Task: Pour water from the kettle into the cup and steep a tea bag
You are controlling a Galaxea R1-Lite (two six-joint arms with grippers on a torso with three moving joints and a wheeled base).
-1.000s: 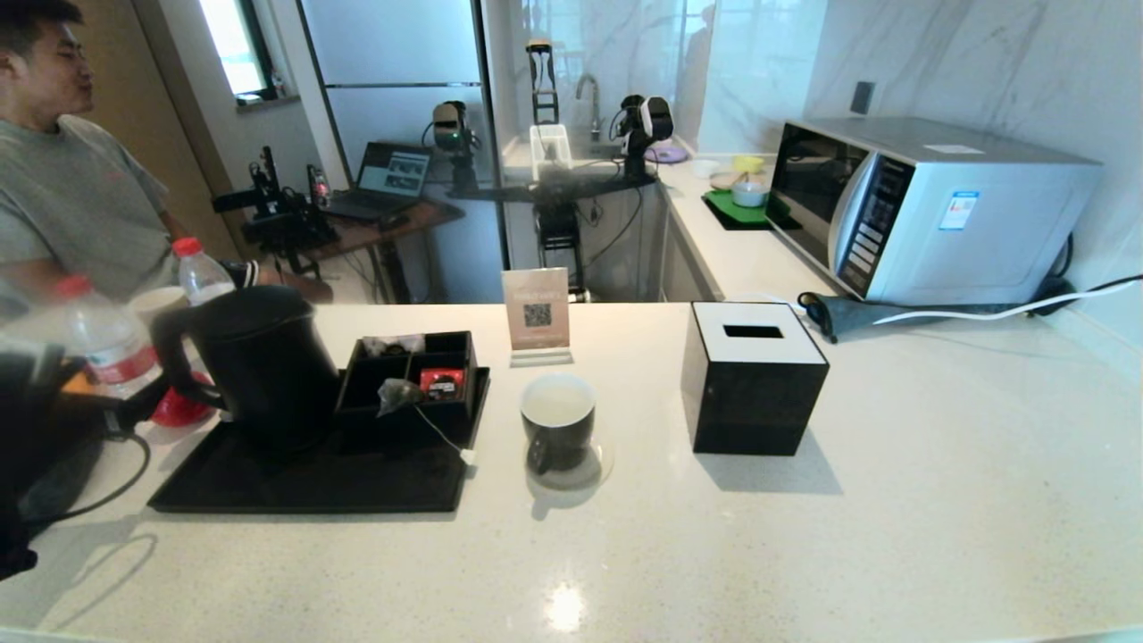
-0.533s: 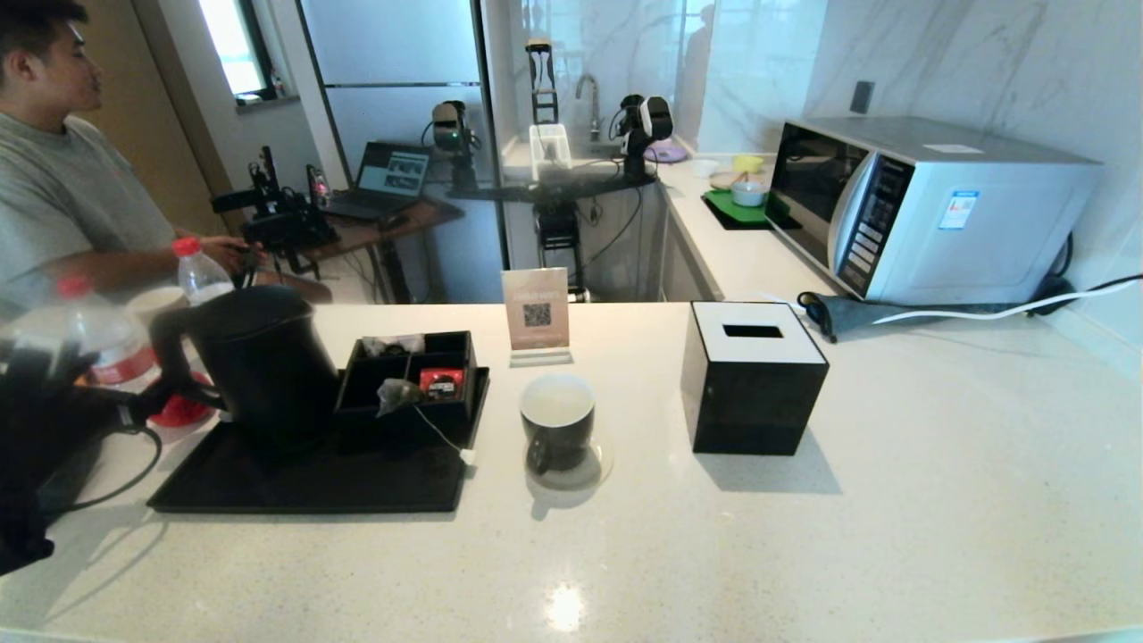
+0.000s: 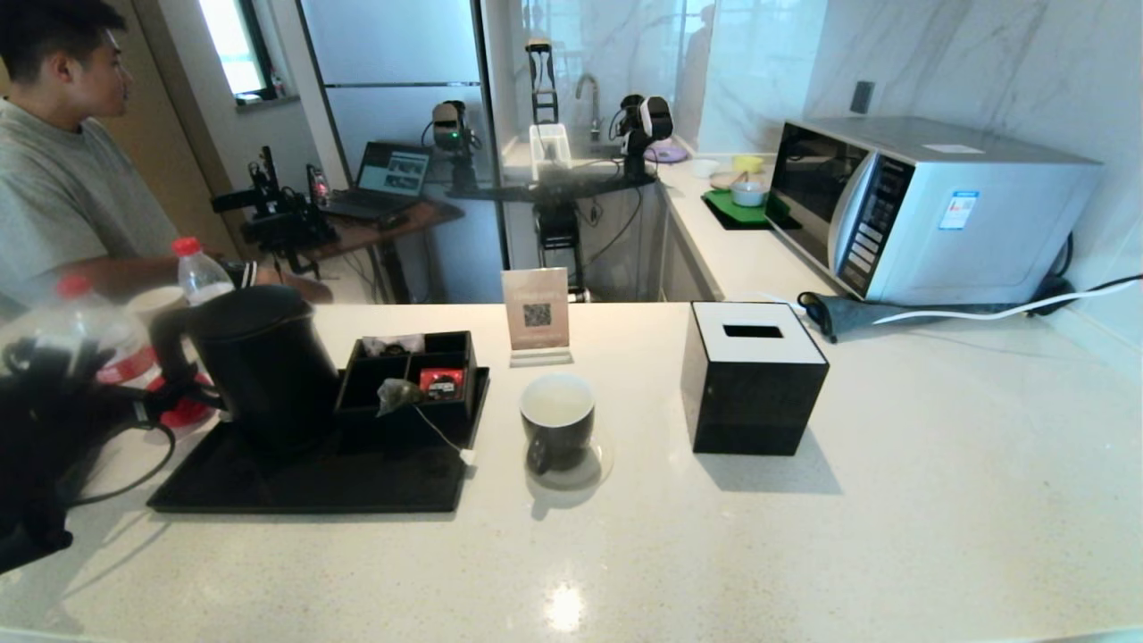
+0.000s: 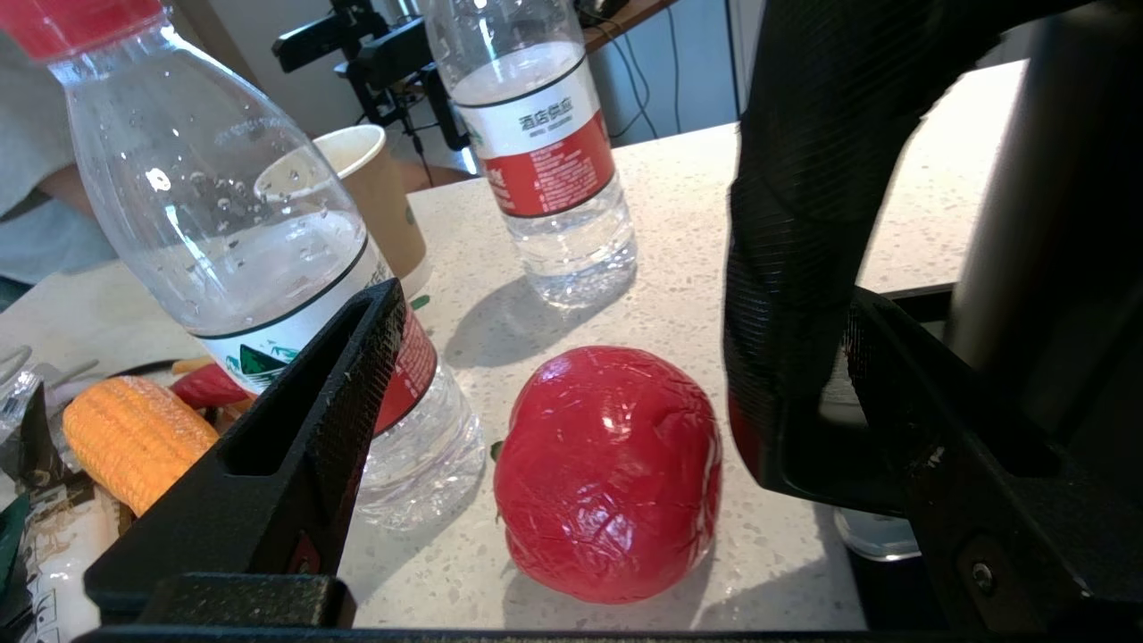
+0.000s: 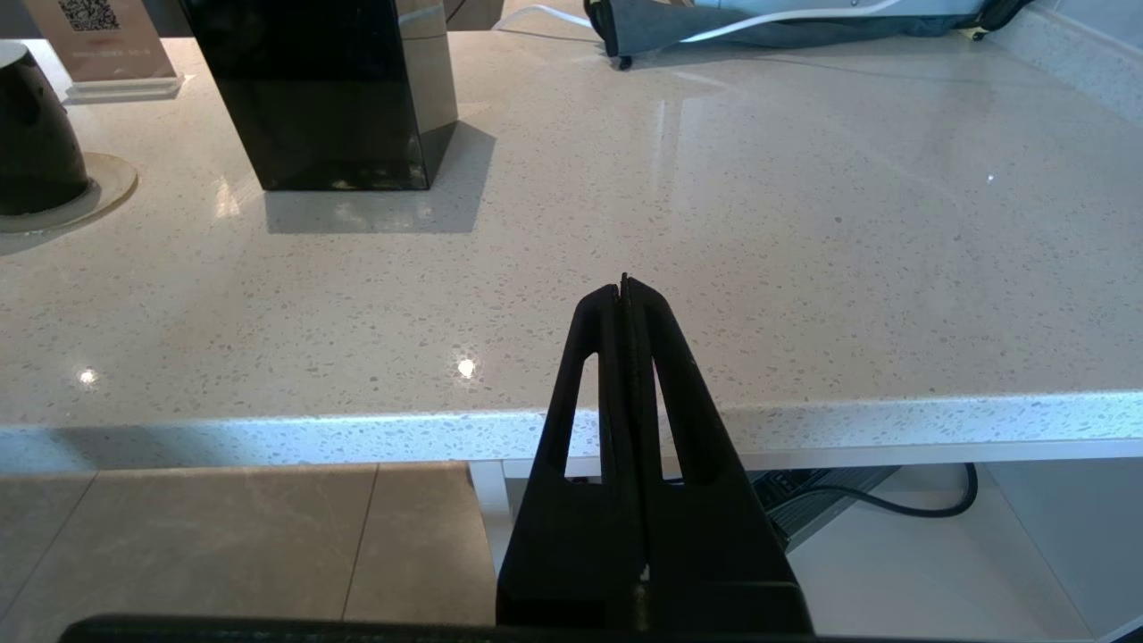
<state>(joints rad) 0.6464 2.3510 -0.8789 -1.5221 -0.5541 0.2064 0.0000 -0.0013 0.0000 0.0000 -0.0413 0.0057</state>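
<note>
Left end effector (image 4: pixel 616 357) straddles kettle (image 3: pixel 259 362) handle (contact unclear).

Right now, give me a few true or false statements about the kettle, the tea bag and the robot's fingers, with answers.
The matte black electric kettle stands on the black tray. True.
The grey-green mesh tea bag sits in the small dark cup. False: it lies on the black organiser box.
The right gripper has its fingers shut. True.
The left gripper has its fingers clamped shut. False: they are open at the kettle's handle.

Kettle (image 3: pixel 263 362) on tray (image 3: pixel 295 487), cup (image 3: pixel 557 431) to its right.
</note>
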